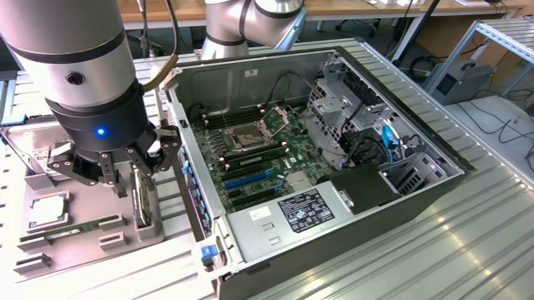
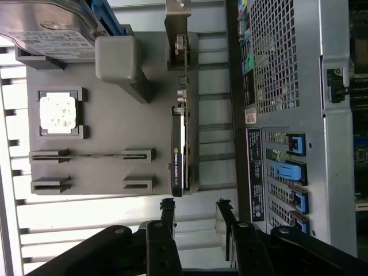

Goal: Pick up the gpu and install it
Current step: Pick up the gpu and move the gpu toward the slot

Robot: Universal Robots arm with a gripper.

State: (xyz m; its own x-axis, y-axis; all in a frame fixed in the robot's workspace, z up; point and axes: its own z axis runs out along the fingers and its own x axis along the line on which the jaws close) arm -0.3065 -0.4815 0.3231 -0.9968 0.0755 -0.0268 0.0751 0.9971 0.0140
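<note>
A: On the exterior view's left, first entry?

B: Grey fixture tray point(image 1: 87, 194). Contents: hard drive point(image 1: 29, 147), CPU point(image 1: 47, 211), RAM stick point(image 1: 71, 230).

A: Next along?

B: The gpu point(image 1: 142, 200), on edge in the tray slot nearest the case. The gripper point(image 1: 134, 178) hangs just above it, jaws spread wide and empty.

A: Rightmost?

B: Computer case point(image 1: 250, 75), side open, motherboard point(image 1: 259, 150) exposed.

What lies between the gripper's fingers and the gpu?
Nothing: in the wrist view, the stretch between the open gripper and the gpu, standing in its grey holder, is bare.
</note>
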